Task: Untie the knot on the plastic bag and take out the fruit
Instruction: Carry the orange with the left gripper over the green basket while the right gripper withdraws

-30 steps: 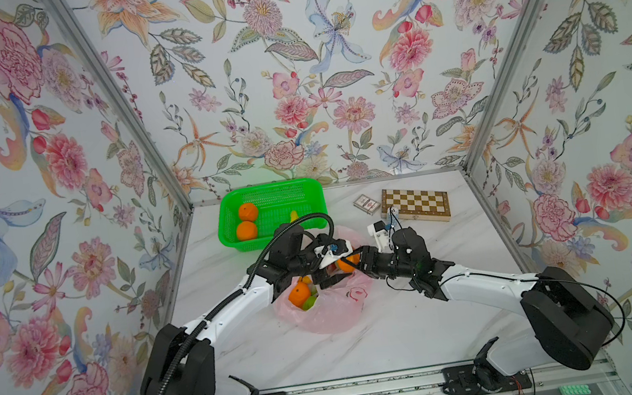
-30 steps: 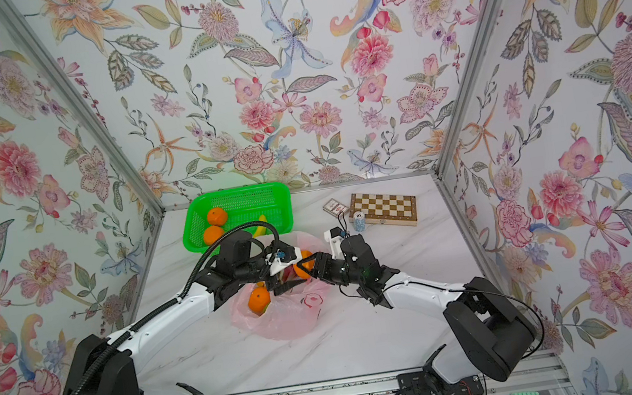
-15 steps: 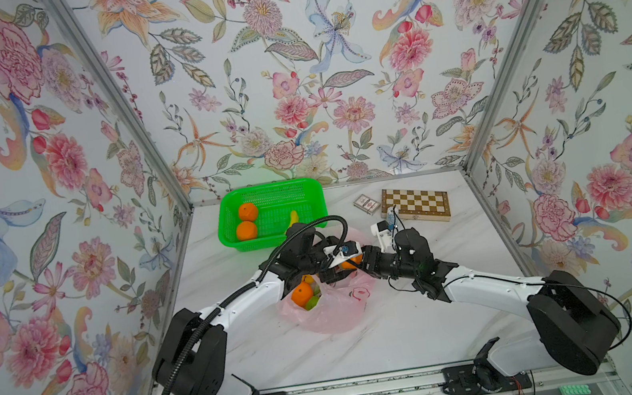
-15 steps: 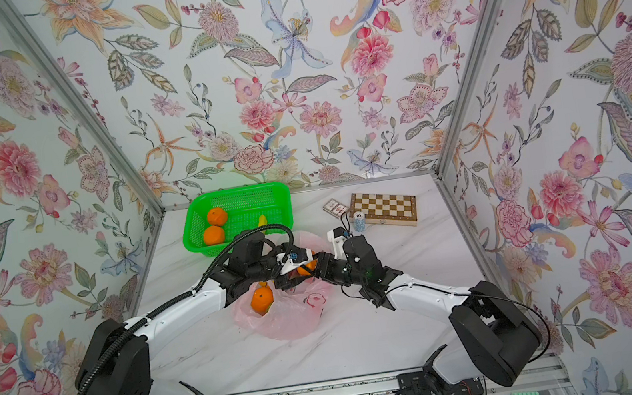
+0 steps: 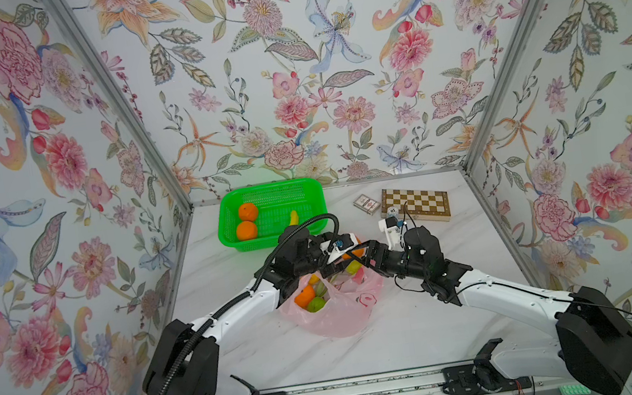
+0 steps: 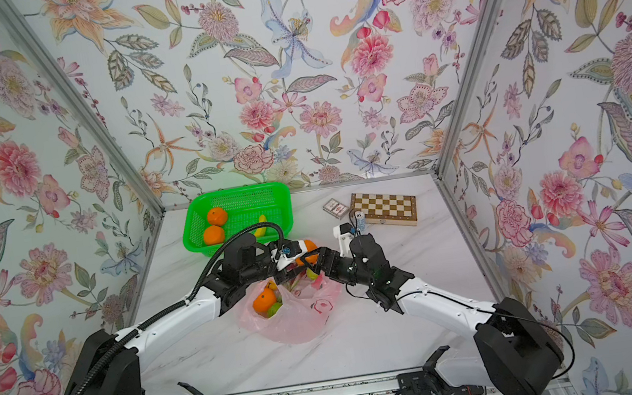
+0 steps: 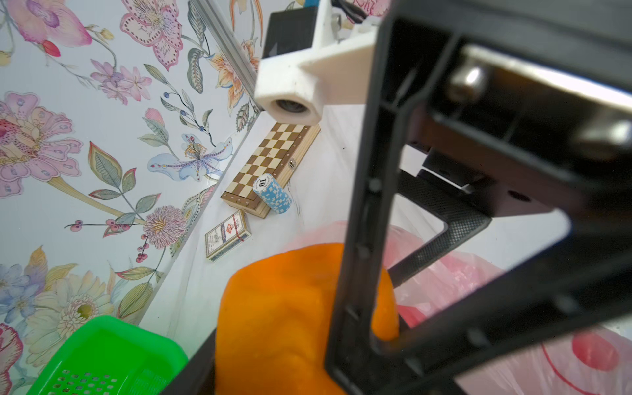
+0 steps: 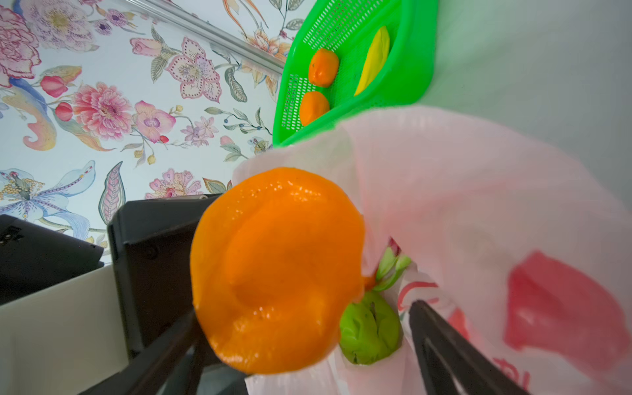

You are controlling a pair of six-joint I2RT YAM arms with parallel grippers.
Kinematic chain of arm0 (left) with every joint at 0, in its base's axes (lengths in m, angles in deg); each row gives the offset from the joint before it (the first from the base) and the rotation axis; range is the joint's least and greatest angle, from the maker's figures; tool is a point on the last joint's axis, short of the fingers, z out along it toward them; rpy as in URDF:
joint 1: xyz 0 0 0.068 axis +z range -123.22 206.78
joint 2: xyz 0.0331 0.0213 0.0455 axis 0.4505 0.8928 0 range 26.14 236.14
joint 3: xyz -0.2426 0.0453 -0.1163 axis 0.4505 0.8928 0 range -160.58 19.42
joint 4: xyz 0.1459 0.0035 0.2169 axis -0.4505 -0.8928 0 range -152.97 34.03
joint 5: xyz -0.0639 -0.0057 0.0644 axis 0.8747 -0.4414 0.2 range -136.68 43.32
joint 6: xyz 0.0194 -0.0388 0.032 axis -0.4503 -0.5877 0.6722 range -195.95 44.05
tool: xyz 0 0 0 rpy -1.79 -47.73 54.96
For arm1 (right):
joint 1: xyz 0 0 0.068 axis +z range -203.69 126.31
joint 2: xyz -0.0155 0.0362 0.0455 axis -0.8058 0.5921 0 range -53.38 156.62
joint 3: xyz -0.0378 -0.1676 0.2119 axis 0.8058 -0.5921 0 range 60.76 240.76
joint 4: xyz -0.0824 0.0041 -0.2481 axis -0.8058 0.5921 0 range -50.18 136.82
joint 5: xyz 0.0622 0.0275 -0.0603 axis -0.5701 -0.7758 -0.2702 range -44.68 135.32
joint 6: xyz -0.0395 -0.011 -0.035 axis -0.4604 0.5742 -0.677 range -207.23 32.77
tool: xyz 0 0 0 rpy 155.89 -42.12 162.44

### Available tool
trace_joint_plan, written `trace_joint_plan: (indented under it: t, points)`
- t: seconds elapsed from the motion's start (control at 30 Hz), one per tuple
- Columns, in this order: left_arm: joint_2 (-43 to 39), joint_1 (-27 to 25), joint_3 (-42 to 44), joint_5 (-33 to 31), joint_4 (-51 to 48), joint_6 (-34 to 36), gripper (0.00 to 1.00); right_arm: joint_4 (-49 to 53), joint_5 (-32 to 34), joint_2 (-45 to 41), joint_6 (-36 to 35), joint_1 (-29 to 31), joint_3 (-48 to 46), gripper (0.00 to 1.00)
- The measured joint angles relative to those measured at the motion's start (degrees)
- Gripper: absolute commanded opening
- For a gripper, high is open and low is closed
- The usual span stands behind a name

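Orange held over the open bag

Plastic bag (image 5: 335, 315) lay lower centre, fruit (image 5: 306, 297) inside. Over its far edge the left gripper (image 5: 346, 249) clasped an orange (image 8: 277, 266). The right gripper (image 8: 302, 311) gaped around it. A green basket (image 5: 268, 190) sat beyond.

Citrus first, and four are counted: an upper basket orange (image 5: 248, 212), a lower basket orange (image 5: 246, 230), a raised orange (image 8: 277, 270) and a bagged orange (image 5: 304, 296). Green next: two are made out inside the plastic bag (image 5: 337, 317), a round green fruit (image 5: 315, 304) and a paler green fruit (image 5: 351, 268); the rest of its contents cannot be counted. One banana (image 5: 294, 217) is tallied. One green basket (image 5: 273, 204) is logged, one chessboard (image 5: 415, 202), one card pack (image 5: 365, 203). One stack of poker chips (image 7: 272, 193) is noted.
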Motion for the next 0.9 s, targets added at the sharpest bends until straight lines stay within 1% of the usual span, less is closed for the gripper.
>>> trace_joint_plan:
  t: [0.1,0.27,0.4,0.5,0.6,0.73,0.9]
  points:
    - [-1.09,0.00,0.35,0.07,1.97,-2.32,0.58,2.01,1.27,-2.67,-1.20,-0.11,0.02,0.93]
    - [-2.78,0.00,0.68,-0.07,5.01,-8.35,0.59,4.57,2.86,-7.17,-2.67,-0.33,0.28,0.94]
    - [-3.37,0.09,-1.07,-3.06,5.25,-14.36,0.60,5.95,4.09,-9.22,-3.13,-0.61,0.63,0.97]
    - [-3.37,0.42,-4.70,-7.17,4.50,-18.93,0.59,6.62,4.94,-10.43,-3.34,-0.63,1.14,0.99]
    - [-3.34,1.62,-8.79,-12.28,2.69,-23.23,0.58,7.08,5.95,-11.67,-3.76,-0.52,2.21,0.99]
    - [-1.73,4.66,-15.50,-19.34,-1.40,-27.45,0.58,8.07,7.02,-12.26,-4.52,0.02,4.31,0.99]
    - [3.23,9.07,-22.75,-25.40,-7.98,-31.82,0.57,11.19,7.67,-10.62,-6.12,1.66,7.48,0.99]
